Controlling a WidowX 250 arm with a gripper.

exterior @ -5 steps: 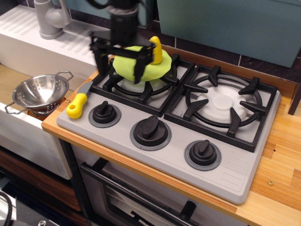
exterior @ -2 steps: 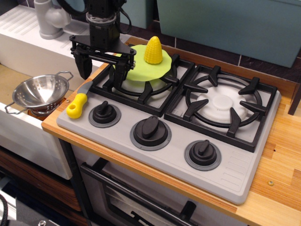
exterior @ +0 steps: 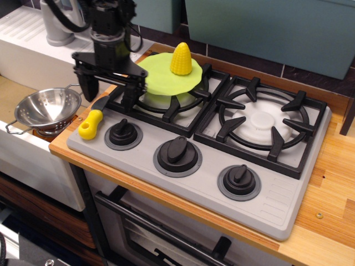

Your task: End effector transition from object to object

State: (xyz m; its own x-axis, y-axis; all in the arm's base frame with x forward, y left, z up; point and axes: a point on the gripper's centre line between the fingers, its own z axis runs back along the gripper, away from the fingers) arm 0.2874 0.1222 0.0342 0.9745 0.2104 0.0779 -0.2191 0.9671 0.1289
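My black gripper [exterior: 107, 94] hangs open and empty over the left edge of the stove, its two fingers pointing down. It is just above a knife with a yellow handle [exterior: 90, 123] that lies at the stove's front left corner. A yellow corn cob [exterior: 180, 59] stands on a lime green plate [exterior: 164, 73] on the left burner, to the right of the gripper and apart from it.
A steel colander [exterior: 46, 108] sits in the sink at the left. A grey faucet [exterior: 58, 22] stands at the back left. The grey stove [exterior: 266, 194] has two black burner grates and three black knobs. The wooden counter runs along the right.
The gripper has moved left and toward the front, away from the corn and plate, to above the knife. The corn is now uncovered.
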